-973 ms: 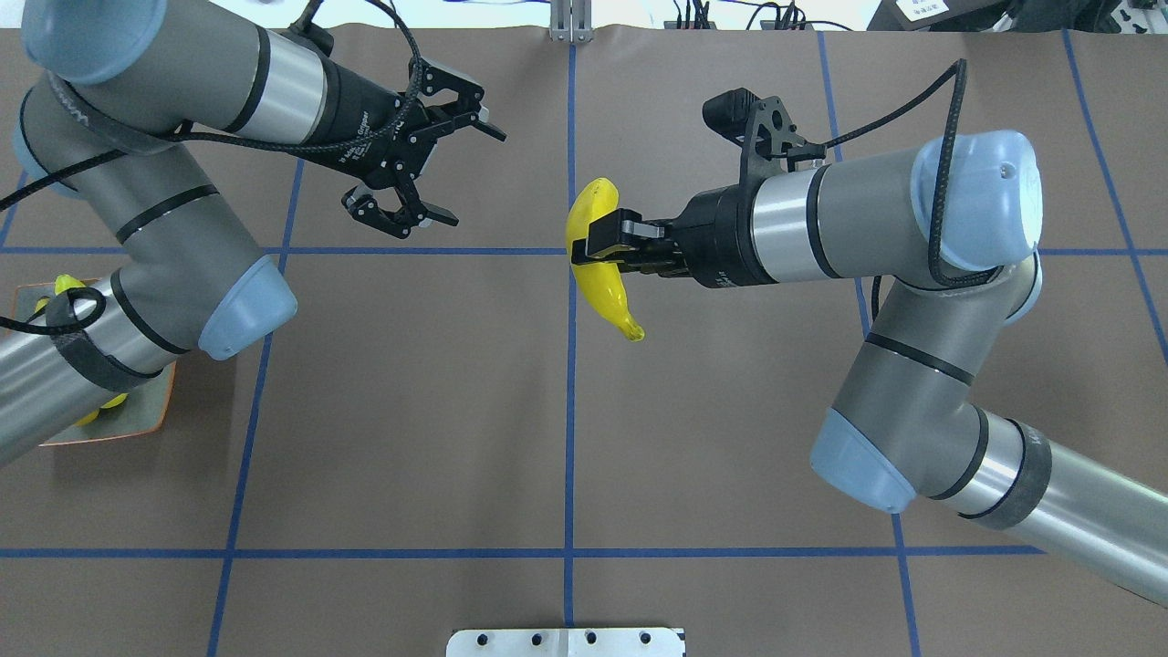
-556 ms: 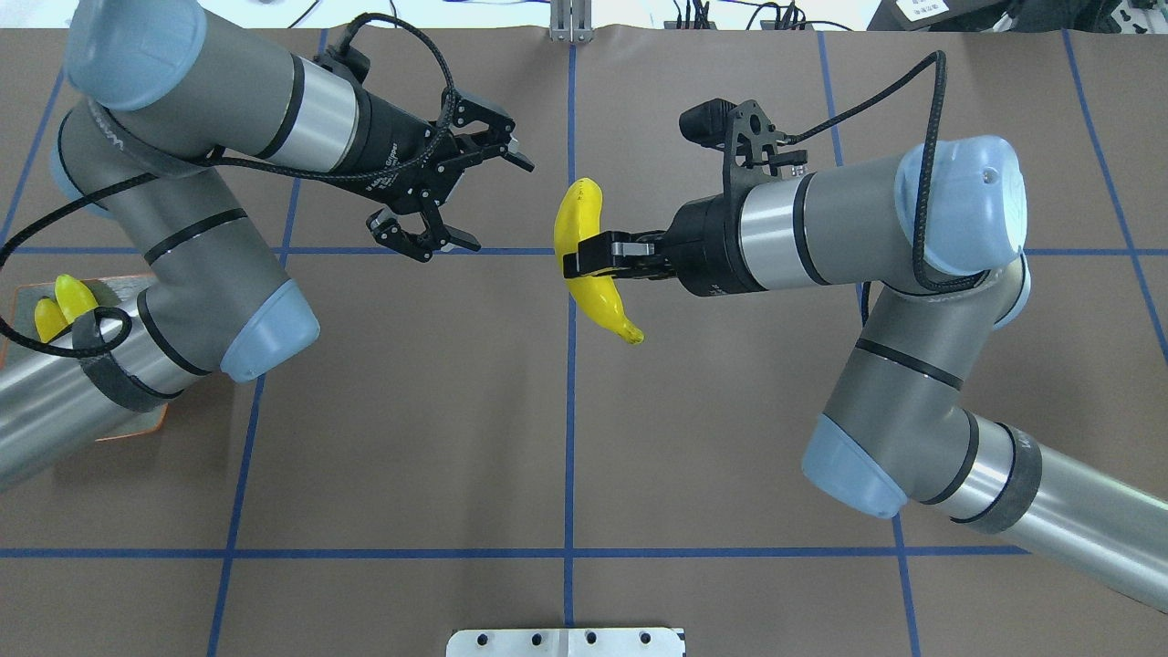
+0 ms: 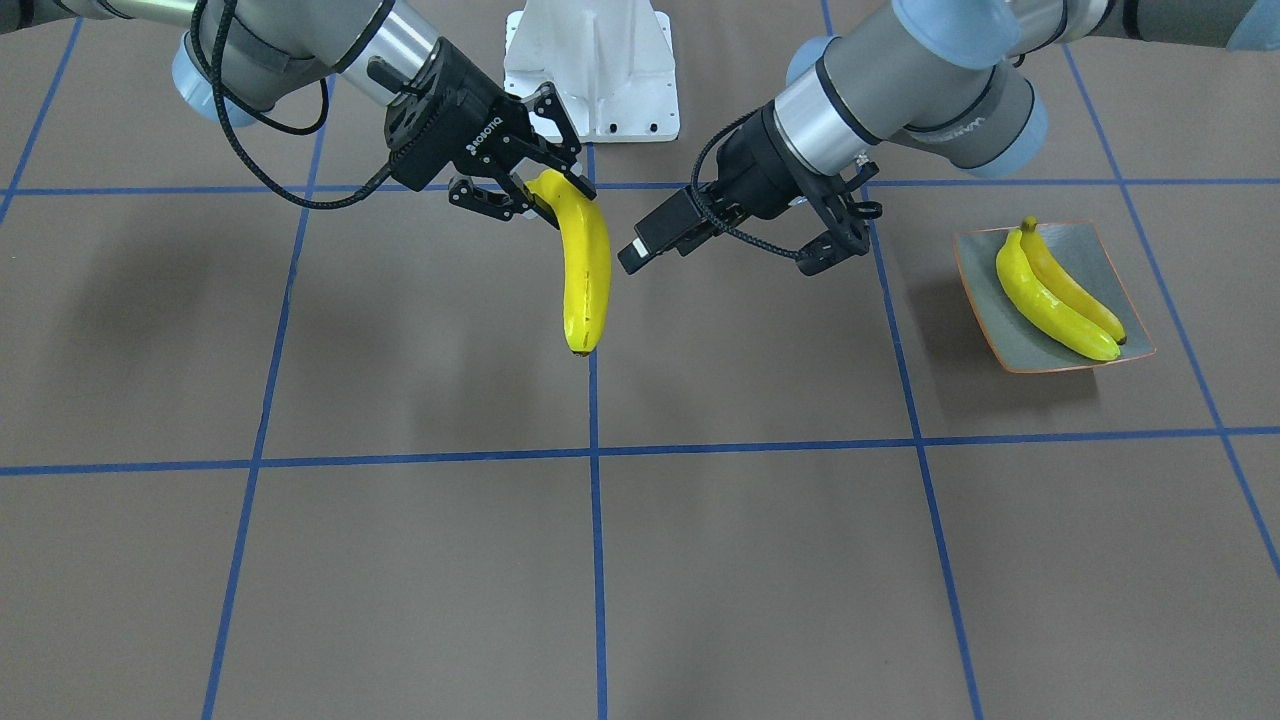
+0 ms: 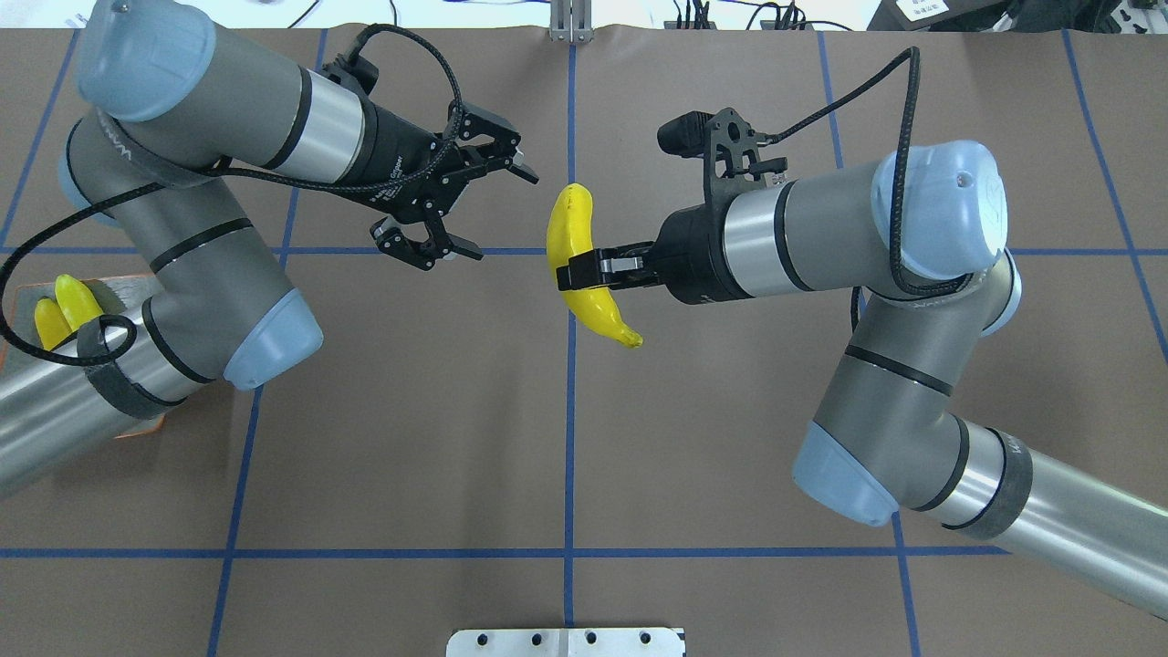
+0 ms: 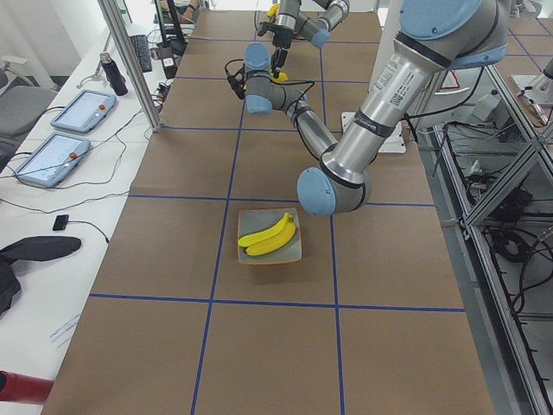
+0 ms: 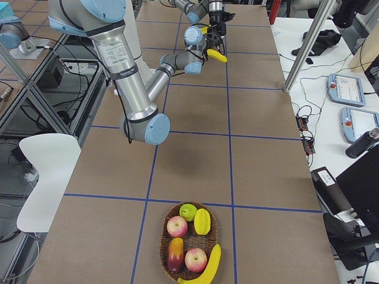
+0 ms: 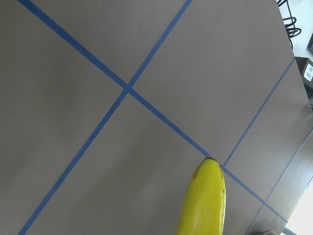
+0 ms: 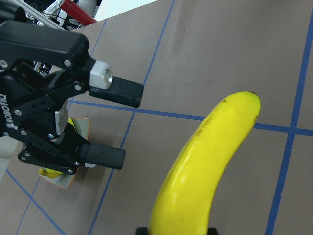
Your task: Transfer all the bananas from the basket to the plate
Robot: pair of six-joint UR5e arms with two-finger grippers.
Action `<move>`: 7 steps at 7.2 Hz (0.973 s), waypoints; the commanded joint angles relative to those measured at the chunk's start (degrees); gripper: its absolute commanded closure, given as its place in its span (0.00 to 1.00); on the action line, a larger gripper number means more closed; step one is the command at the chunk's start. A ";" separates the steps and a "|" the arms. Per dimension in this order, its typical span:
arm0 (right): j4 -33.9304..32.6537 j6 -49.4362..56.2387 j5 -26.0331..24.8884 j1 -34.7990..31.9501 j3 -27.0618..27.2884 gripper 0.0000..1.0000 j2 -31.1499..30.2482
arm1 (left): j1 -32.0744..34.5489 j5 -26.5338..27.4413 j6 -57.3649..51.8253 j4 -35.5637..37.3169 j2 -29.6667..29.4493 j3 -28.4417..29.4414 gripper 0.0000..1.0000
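Grips one banana (image 4: 562,228) in the right gripper (image 4: 584,271), fingers closed tight across its body, and holds it in the air over the middle of the table (image 4: 411,456), touching nothing else. Points the left gripper (image 4: 500,214) at it from the left, jaws spread wide and empty, tips near the fruit but apart from it. Looks like a hand-over between arms.

Risks from here:
- Closing the left fingers onto the right ones instead of onto bare peel, with the right pinch sitting mid-length.
- Letting go on the right before a firm pinch on the left, dropping the glossy fruit to the table.
- Swivelling of the curved body in a two-point hold.

Has open brown surface below and all round the meeting point, nothing standing near. Finds the plate (image 3: 1085,248) far to the left, with two bananas (image 3: 1055,300) lying side by side and filling most of it. Offers scant room there for a third, and only a low rim against rolling off. Leaves another banana (image 6: 208,265) at the basket (image 6: 163,245) on the far right end, draped on its edge beside other fruit.
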State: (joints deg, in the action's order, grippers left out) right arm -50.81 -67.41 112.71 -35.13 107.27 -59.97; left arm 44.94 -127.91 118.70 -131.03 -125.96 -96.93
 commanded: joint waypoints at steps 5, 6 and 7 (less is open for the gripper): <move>-6.23 8.60 -3.73 2.70 0.22 1.00 3.72 | -0.99 0.03 -2.42 -0.10 -0.25 0.34 0.00; -6.15 10.18 -3.64 2.78 0.48 1.00 3.63 | -1.25 0.03 -3.64 -0.10 -0.16 0.34 0.00; -6.15 10.20 -3.73 3.22 0.49 1.00 3.89 | -1.34 0.03 -4.17 -0.10 -0.08 0.34 0.00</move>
State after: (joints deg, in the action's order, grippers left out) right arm -56.96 -57.91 109.04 -32.29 107.66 -56.33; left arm 43.77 -127.88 115.38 -131.13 -126.13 -96.60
